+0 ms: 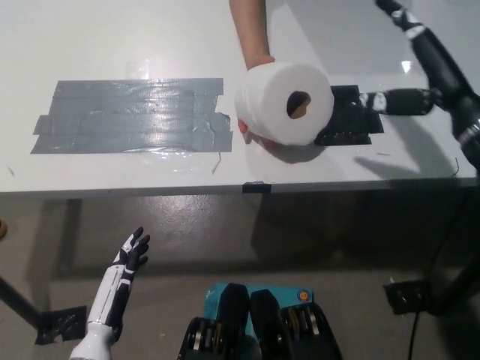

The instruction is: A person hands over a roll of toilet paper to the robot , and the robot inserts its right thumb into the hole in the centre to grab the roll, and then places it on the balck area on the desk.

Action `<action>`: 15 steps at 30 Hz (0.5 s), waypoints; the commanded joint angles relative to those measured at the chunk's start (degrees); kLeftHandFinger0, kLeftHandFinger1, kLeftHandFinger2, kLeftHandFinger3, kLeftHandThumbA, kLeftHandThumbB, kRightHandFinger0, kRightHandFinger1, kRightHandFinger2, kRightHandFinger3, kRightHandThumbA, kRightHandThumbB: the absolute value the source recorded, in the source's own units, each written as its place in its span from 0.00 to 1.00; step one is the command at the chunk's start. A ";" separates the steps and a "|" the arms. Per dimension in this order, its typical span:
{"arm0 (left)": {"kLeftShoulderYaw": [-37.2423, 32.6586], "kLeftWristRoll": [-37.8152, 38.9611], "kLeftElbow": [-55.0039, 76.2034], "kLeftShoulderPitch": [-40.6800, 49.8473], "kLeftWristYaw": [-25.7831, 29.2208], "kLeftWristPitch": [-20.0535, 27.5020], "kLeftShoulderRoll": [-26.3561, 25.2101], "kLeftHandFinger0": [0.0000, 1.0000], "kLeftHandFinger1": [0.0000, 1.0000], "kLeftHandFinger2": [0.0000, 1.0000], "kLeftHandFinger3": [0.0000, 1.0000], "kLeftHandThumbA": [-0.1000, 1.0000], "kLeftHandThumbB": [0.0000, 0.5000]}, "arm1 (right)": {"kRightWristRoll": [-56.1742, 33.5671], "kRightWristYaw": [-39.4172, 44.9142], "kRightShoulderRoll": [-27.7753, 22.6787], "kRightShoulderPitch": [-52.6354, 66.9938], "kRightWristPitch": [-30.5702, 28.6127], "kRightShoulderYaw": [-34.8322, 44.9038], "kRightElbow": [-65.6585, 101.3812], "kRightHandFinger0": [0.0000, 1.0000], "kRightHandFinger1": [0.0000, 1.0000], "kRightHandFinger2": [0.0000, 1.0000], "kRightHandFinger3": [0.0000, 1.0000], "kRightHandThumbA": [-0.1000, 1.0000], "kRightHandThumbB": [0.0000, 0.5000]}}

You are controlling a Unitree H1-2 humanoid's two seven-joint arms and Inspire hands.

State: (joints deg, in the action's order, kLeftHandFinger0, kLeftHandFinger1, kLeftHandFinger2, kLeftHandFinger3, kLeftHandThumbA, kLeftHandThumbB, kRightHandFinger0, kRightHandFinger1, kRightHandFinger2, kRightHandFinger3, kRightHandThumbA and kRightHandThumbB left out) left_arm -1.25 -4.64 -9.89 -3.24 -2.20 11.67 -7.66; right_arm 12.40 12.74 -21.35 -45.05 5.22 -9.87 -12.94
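White desk, black right hand spread, beside roll

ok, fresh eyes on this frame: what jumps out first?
The white toilet paper roll, held by a person's hand above the table, its centre hole turned toward the camera. The black right hand is up at the roll's right, open, over the black tape patch. The white left hand rests low at lower left.
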 commanded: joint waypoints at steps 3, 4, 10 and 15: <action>-0.51 -0.28 1.83 -0.85 -1.01 0.23 -0.88 1.00 1.00 1.00 1.00 1.00 0.22 | 4.78 2.88 0.33 -9.29 1.70 -4.57 -8.20 1.00 1.00 1.00 1.00 0.93 0.72; -0.56 -0.36 1.80 -0.93 -0.97 0.18 -0.87 1.00 1.00 1.00 1.00 1.00 0.22 | 5.03 2.80 0.42 -9.61 1.72 -4.91 -8.65 1.00 1.00 1.00 1.00 0.93 0.72; -1.18 -0.80 1.91 -1.16 -1.16 -0.20 -1.29 1.00 1.00 1.00 1.00 1.00 0.25 | 6.24 1.85 3.17 -11.37 2.25 -7.06 -13.25 1.00 1.00 1.00 1.00 0.94 0.74; -1.46 -0.23 1.37 -1.58 -1.66 0.25 -1.34 1.00 1.00 1.00 1.00 1.00 0.30 | 6.82 1.04 5.23 -12.36 2.13 -7.52 -16.30 1.00 1.00 1.00 1.00 0.97 0.83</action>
State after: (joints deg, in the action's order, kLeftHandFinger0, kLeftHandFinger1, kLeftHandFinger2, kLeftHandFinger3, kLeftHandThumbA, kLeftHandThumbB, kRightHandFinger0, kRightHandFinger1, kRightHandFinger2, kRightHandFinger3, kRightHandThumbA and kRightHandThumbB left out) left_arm -2.40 -4.88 -9.88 -3.60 -2.72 11.21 -8.01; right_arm 17.41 14.68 -17.25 -53.06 7.17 -17.26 -27.85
